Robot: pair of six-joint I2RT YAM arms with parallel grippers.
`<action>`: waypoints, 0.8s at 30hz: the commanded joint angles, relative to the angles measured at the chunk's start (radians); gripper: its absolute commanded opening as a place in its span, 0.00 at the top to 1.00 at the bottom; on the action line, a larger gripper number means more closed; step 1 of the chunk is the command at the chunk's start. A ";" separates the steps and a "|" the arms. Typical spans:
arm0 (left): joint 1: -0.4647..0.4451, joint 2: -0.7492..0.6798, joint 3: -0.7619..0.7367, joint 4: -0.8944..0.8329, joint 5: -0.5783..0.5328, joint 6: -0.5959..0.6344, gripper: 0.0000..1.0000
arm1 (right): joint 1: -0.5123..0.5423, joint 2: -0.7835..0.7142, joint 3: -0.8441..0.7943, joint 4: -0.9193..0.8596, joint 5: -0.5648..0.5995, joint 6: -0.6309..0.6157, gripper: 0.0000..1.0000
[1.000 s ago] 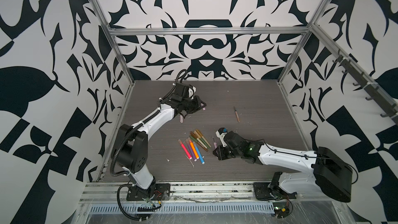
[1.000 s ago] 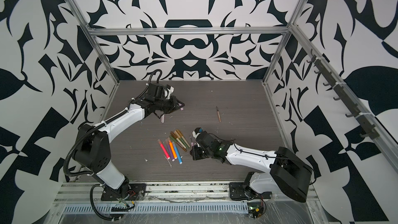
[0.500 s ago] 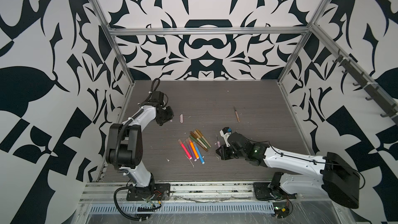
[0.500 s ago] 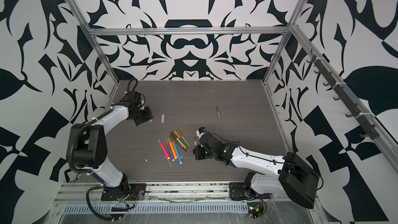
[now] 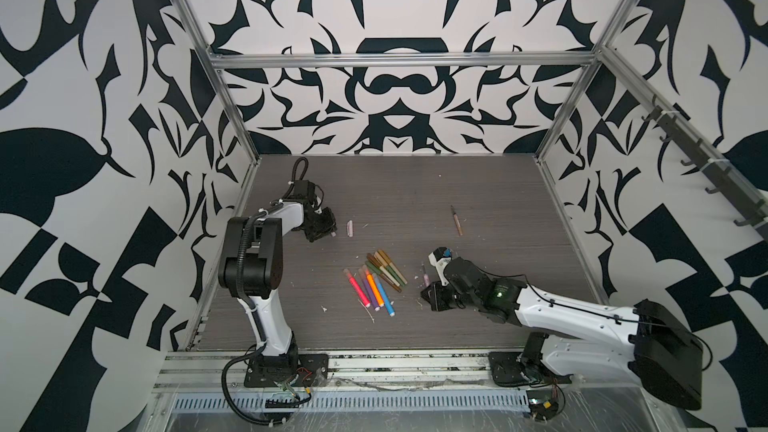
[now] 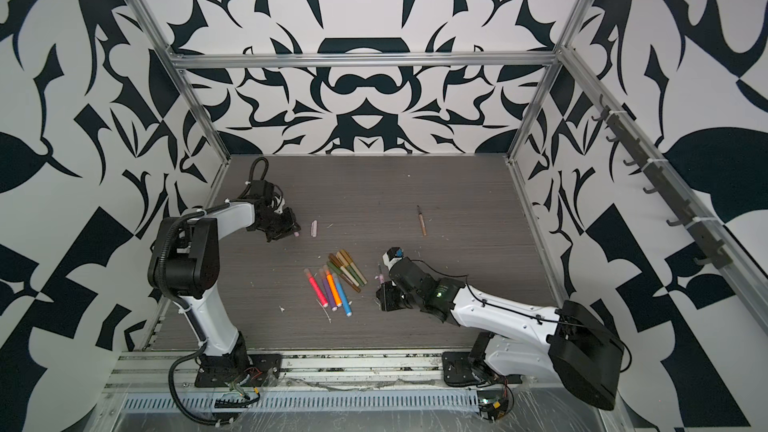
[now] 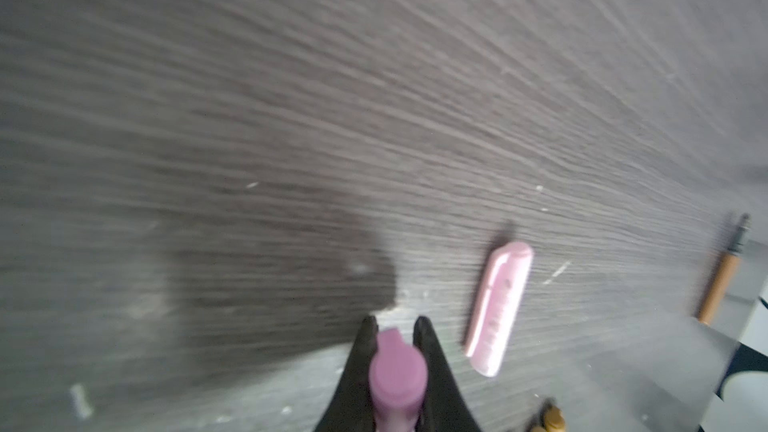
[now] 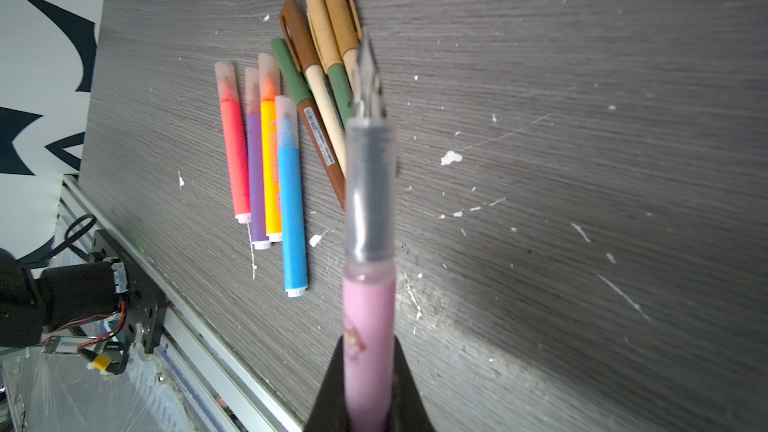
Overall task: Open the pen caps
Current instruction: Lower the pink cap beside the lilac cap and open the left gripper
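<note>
My left gripper point(image 7: 395, 322) is shut on a lilac-pink pen cap point(image 7: 397, 367), low over the table at the left in both top views point(image 5: 326, 231) point(image 6: 291, 228). A pale pink cap point(image 7: 498, 309) lies loose just beside it point(image 5: 350, 227). My right gripper point(image 8: 369, 340) is shut on a pink pen point(image 8: 369, 305) with a bare clear section and metal nib point(image 8: 368, 76). It is right of the pens point(image 5: 428, 290). Capped pens lie in a cluster: bright markers point(image 5: 372, 290) with translucent caps point(image 8: 226, 76), and muted pens point(image 5: 386, 270) with brown and tan caps point(image 8: 332, 6).
A brown uncapped pen body point(image 5: 456, 221) lies alone toward the back right point(image 6: 422, 221). White flecks dot the dark wood table point(image 5: 498, 184). The metal front rail point(image 5: 374, 367) and patterned walls bound the space.
My left arm has swung from the middle back to the left, carrying the lilac-pink cap. The pale pink cap stays on the table. The right arm has barely shifted.
</note>
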 commanded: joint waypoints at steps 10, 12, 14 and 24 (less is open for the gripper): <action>0.001 0.019 -0.017 0.053 0.126 -0.015 0.74 | -0.001 -0.021 0.015 -0.027 0.032 0.001 1.00; 0.002 0.018 -0.019 0.050 0.125 -0.015 0.74 | -0.001 -0.018 0.022 -0.033 0.031 -0.004 1.00; 0.001 0.019 -0.022 0.049 0.122 -0.018 0.74 | -0.001 -0.016 0.030 -0.039 0.034 -0.006 1.00; -0.119 -0.211 -0.015 -0.070 -0.031 -0.083 0.63 | -0.017 -0.026 0.203 -0.249 0.092 -0.124 1.00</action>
